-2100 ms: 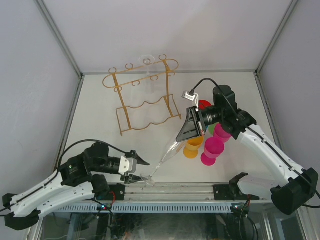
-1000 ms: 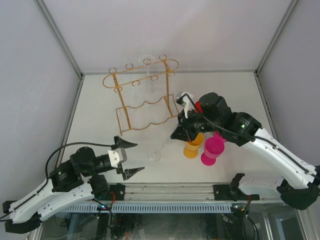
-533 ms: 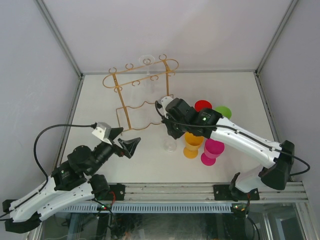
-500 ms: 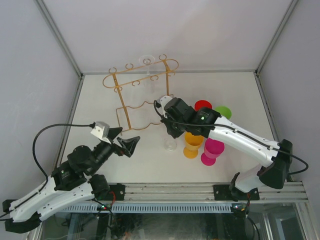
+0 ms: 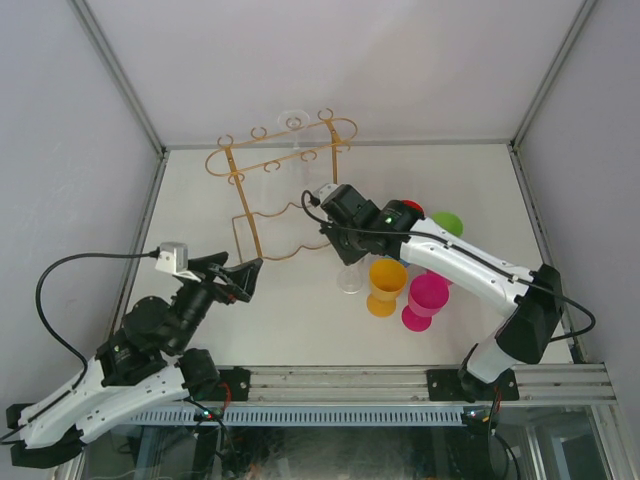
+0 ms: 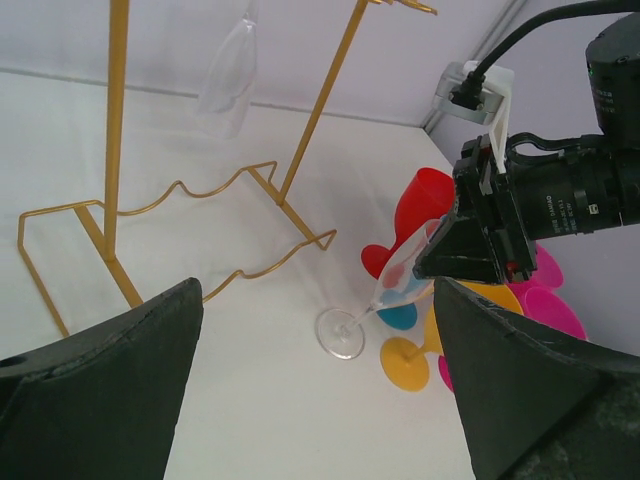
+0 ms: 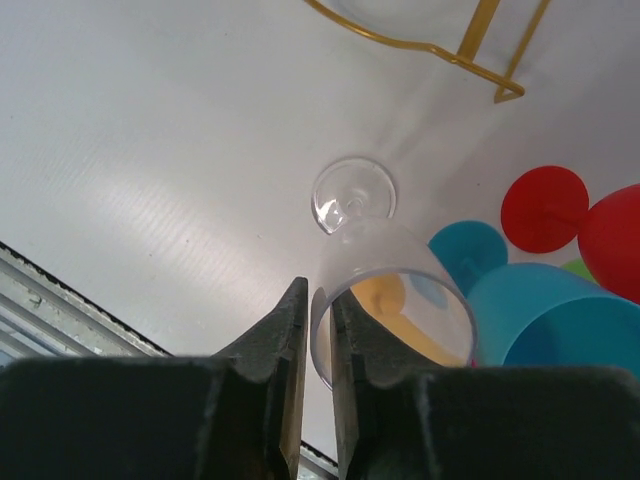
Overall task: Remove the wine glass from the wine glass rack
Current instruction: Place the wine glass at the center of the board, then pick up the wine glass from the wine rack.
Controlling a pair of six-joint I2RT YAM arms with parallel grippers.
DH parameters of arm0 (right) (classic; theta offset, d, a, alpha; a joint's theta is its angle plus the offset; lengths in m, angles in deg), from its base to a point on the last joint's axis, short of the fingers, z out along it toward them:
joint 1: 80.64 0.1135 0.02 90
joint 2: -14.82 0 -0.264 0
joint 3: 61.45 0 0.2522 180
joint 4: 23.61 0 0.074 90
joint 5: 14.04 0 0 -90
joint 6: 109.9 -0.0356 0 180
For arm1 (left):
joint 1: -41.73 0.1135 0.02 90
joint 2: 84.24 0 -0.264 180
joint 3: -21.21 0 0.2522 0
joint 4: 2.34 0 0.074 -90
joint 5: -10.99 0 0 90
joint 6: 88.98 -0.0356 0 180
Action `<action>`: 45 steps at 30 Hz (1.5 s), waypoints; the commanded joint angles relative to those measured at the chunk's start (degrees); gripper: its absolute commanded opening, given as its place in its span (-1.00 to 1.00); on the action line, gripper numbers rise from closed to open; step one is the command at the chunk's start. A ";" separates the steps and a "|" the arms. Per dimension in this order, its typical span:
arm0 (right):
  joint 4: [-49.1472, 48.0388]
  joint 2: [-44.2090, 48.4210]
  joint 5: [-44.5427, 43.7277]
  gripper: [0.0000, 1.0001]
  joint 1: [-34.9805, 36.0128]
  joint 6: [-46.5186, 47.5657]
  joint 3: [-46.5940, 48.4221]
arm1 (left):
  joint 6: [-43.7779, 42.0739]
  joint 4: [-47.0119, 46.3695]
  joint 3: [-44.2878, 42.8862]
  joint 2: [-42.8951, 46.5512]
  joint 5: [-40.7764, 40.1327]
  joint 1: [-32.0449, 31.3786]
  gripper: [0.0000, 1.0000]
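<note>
Nearly done with the job. One clear wine glass (image 6: 403, 282) off the gold rack (image 6: 113, 150) and down on the white counter (image 5: 200, 220), with its round foot flat on the counter. Just in front of the rack's wavy bottom wire, and right beside the yellow cup (image 5: 385, 285) and the blue cup (image 5: 425, 300). Standing up straight.

Pinched at the rim by the right claw (image 7: 318, 320). Two black fingers (image 7: 285, 340) almost together, with only the thin wall of the glass between them. Right on top of the glass, that claw, and reaching down at it from above. Looks like a real hold.

Left to do, at a guess: let go of the rim, then lift away slowly. Easy to bump the cups, so close by.

Another clear glass (image 6: 228, 75) hanging upside down from the top of the rack, at the back. Maybe next, maybe not; hard to say.

Left claw (image 5: 240, 277) open as wide as can be, with nothing in it. Up in the air near the front corner of the rack, pointing toward the glass but well apart from it.
</note>
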 commanded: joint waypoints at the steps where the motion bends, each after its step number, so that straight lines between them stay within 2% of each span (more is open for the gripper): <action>1: 0.16 -0.34 1.13 -0.68 -1.21 0.31 3.83 | 0.49 -0.87 0.21 1.06 -2.61 0.24 1.00; 10: 2.50 -1.18 1.33 -0.32 -1.89 1.51 7.96 | 0.60 -0.17 0.35 0.46 -2.48 0.18 1.00; 18: 1.68 1.63 1.91 -0.22 -2.53 2.07 13.96 | 0.51 0.12 -0.18 -0.33 -2.58 0.26 1.00; 23: -6.08 5.86 6.10 -0.10 -5.95 0.81 14.83 | 0.82 0.21 -0.27 -0.49 -2.67 0.23 1.00; 29: -22.51 8.13 13.34 -0.01 -13.43 -6.08 12.06 | 2.03 1.07 -0.42 -0.67 -2.45 0.19 1.00; 31: -28.23 6.90 15.66 0.01 -16.02 -9.73 11.79 | 2.62 1.26 -0.28 -0.65 -2.23 0.18 1.00; 35: -32.68 2.37 19.23 -0.01 -19.76 -17.51 15.73 | 3.11 1.46 -0.63 -0.99 -1.59 0.18 1.00; 41: -32.63 -8.01 18.78 -0.02 -20.23 -20.99 26.82 | 3.32 1.80 -0.97 -1.64 -1.78 0.18 1.00; 45: -29.33 -15.56 16.43 -0.06 -20.23 -22.42 36.65 | 3.24 2.18 -1.34 -2.15 -1.50 0.21 1.00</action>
